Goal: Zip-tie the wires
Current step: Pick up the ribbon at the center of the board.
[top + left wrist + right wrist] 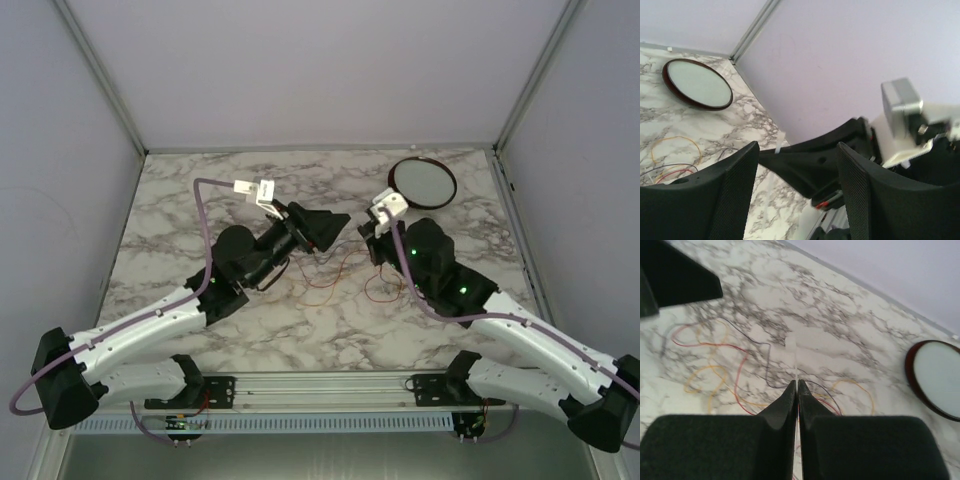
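Observation:
The wires (340, 275) lie loose on the marble table as thin red, orange, yellow and dark loops. They also show in the right wrist view as wires (740, 375) and at the lower left of the left wrist view as wires (675, 156). My right gripper (796, 382) hangs above them, shut on a thin white zip tie (791, 347) that sticks out past its tips. From above, the right gripper (368, 243) faces my left gripper (335, 226). The left gripper (797, 150) is open and holds nothing. Between its fingers I see the right gripper's dark fingers and the zip tie's end (776, 149).
A dark-rimmed round white dish (423, 178) sits at the back right of the table, near the wall; it shows as the dish (697, 84) and the dish (937, 377) in the wrist views. Lilac walls close in the table (200, 300) on three sides.

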`<state>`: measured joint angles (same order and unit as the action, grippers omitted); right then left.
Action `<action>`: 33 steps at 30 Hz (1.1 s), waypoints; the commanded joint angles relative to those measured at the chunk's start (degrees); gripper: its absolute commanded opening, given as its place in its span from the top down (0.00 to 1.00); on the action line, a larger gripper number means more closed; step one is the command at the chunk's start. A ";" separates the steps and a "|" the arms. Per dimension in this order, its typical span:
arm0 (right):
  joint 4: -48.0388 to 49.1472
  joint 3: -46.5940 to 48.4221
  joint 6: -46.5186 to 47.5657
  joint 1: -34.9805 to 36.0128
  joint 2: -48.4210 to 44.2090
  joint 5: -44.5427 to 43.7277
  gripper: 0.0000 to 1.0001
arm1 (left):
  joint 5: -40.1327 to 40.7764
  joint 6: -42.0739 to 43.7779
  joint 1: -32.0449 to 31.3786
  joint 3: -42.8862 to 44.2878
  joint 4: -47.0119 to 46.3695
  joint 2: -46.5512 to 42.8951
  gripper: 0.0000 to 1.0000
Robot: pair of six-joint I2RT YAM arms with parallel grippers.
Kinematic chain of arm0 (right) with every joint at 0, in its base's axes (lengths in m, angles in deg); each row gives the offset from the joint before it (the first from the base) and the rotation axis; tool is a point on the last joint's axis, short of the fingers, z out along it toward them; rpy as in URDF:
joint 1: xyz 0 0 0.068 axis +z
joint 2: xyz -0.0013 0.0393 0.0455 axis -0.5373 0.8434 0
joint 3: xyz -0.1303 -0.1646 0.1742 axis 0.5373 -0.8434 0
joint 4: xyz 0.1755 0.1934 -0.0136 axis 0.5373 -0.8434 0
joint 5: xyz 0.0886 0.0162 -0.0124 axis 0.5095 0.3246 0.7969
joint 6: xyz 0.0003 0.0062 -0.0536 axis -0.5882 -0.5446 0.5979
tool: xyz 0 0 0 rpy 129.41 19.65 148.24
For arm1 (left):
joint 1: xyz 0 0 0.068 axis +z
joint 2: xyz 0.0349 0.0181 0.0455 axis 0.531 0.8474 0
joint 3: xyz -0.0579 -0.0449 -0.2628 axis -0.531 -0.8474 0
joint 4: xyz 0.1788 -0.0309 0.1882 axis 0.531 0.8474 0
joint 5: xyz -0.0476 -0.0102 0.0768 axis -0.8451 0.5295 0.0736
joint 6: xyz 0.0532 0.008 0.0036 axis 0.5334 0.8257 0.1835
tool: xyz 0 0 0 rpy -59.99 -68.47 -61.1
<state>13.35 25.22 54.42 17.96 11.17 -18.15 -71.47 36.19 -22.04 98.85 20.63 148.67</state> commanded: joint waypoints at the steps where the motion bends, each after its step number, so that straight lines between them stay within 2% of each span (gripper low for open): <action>1: 0.66 2.09 7.76 4.45 2.55 -11.29 1.00 | 3.92 -4.94 0.19 4.30 7.63 1.01 0.37; 6: 0.75 2.42 9.68 7.43 4.18 -15.57 1.00 | 4.45 -7.96 0.23 8.14 15.27 3.10 0.39; 12: 1.57 2.45 10.88 8.72 4.20 -16.17 1.00 | 5.16 -9.58 0.23 8.89 18.96 3.98 0.39; 27: 1.97 2.31 10.90 10.05 5.87 -15.98 1.00 | 3.25 -10.85 0.49 9.95 15.42 9.42 0.44; 33: 1.89 2.22 10.94 10.01 6.22 -16.26 1.00 | 3.40 -11.20 0.49 9.87 14.52 10.64 0.52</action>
<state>13.44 25.22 65.03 27.24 17.14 -33.27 -67.58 25.61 -21.82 106.55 37.85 158.90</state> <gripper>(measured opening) 0.002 0.508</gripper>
